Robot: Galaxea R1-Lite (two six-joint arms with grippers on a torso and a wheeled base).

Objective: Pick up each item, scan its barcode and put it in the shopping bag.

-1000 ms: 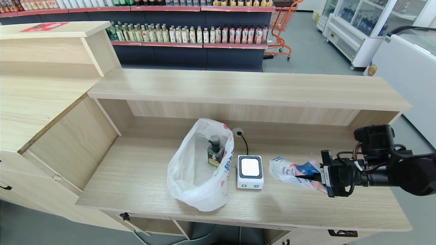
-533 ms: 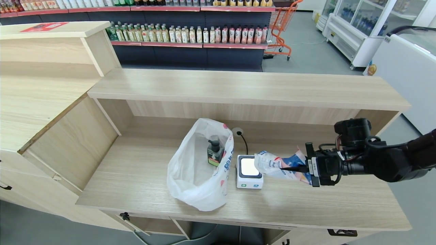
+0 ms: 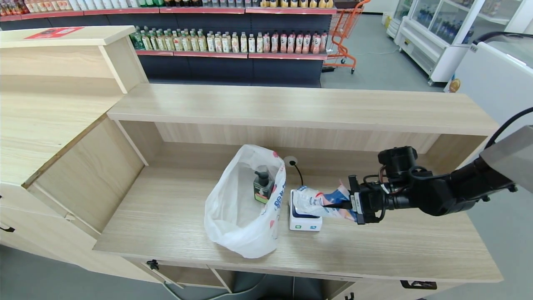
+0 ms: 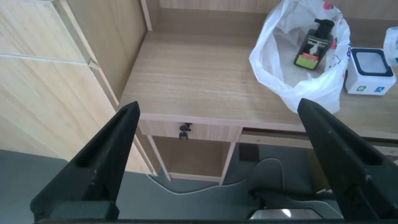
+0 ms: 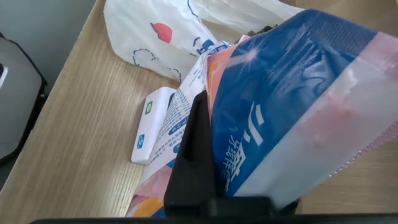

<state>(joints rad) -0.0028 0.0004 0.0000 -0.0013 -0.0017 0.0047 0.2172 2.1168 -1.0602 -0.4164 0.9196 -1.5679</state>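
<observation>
My right gripper (image 3: 342, 205) is shut on a blue, white and pink plastic packet (image 3: 320, 201), holding it just above the white barcode scanner (image 3: 305, 221). In the right wrist view the packet (image 5: 292, 112) lies against one dark finger (image 5: 196, 155), with the scanner (image 5: 151, 123) below it. The white shopping bag (image 3: 243, 208) stands open left of the scanner, a dark pump bottle (image 3: 263, 186) upright inside. My left gripper (image 4: 217, 162) hangs open higher than the counter's front edge; from it I see the bag (image 4: 298, 59), the bottle (image 4: 313, 46) and the scanner (image 4: 369, 71).
The wooden counter (image 3: 175, 216) has free surface left of the bag and right of the scanner. A raised ledge (image 3: 300, 108) runs along its back, a side wall (image 3: 83, 175) bounds the left. The scanner's black cable (image 3: 298, 174) leads to a hole at the back.
My right arm has carried the packet leftward from the counter's right part until it hangs over the scanner. The bag, bottle and scanner have stayed put.
</observation>
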